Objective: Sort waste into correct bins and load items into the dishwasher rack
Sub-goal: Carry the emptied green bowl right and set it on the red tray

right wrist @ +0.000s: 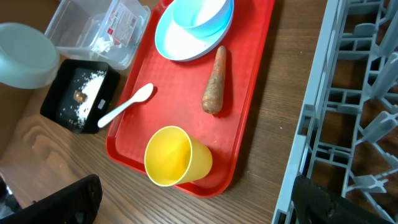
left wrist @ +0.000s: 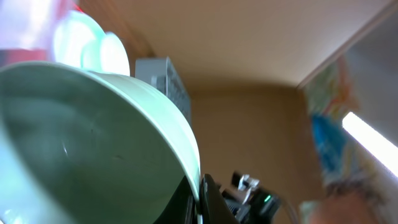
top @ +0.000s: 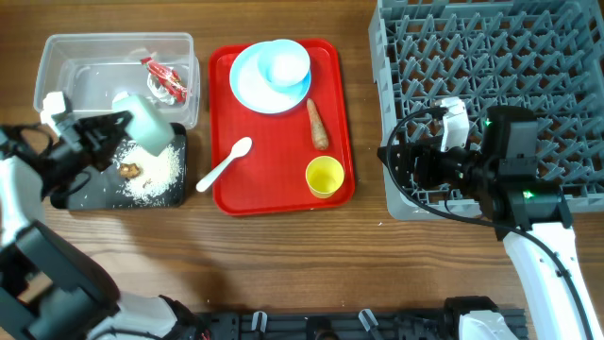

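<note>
Whitish bowl (top: 146,118) is clamped at its rim by the left gripper (top: 121,127), jaws closed narrow on it. It hangs tilted above the far end of the black tray (right wrist: 59,102), its outer wall turned toward the overhead camera.

Containers:
- The black tray holds whitish rice-like crumbs (top: 156,175) and a small brown food lump (top: 129,170).
- The clear plastic tub (top: 47,66), just beyond the black tray, holds a red printed snack wrapper (top: 168,80).
- The red tray (top: 274,151) carries a pale blue plate (top: 247,85) with a light blue bowl (top: 285,61) sitting on it. Also on it are a carrot-like stick (top: 318,125), an upright yellow cup (top: 324,177) and a white plastic spoon (top: 225,163) whose handle overhangs the left edge.
- The grey dishwasher rack (top: 528,57) shows only its pegs.

The right gripper (top: 396,168) hovers at the rack's near left corner, jaws spread wide, holding nothing.

All of this stands on a wooden table (top: 283,264). The left wrist view looks up past the bowl to a plain beige surface, with blurred colours at the right.

The held bowl is smooth, pale greenish-white, and its inside looks clean.
</note>
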### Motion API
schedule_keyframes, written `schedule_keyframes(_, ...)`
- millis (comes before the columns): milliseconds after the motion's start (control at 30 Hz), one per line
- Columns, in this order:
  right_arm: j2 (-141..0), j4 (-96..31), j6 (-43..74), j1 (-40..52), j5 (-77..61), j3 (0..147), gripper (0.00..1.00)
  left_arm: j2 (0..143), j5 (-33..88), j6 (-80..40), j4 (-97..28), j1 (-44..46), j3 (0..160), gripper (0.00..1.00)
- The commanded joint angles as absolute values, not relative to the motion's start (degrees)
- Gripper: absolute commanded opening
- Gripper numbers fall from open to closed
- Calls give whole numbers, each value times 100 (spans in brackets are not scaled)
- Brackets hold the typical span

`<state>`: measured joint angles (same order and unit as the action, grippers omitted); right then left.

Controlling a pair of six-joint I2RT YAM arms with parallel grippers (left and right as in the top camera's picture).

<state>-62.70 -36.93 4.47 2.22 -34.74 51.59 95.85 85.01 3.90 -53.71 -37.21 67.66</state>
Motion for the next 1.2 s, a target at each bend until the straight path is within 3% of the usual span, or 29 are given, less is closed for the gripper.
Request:
schedule_keyframes(0,-6318,-3691,467,231,-3610,5286,99,8785,7312,165,-5282,-2888,6956,4)
schedule_keyframes(333,-6318,-3693,467,231,-3610,5286,100,8578,2349,-843,-4073,799,6993,4)
schedule_keyframes(567,-6318,-3693,464,231,-3607,5286,100,9581,360,-838,-3446,2550,6993,4)
schedule_keyframes(767,-6318,-3697,464,231,-3610,5286,100,10527,-95,-836,-2816,3229,6993,4)
schedule_keyframes(1033,-6318,-3695,464,231,-3610,5286,100,10923,-102,-838,-2571,3411,6993,5)
schedule_keyframes(1167,-6318,-3693,464,231,-3610,5286,100,10919,-97,-843,-2561,3395,6993,24)
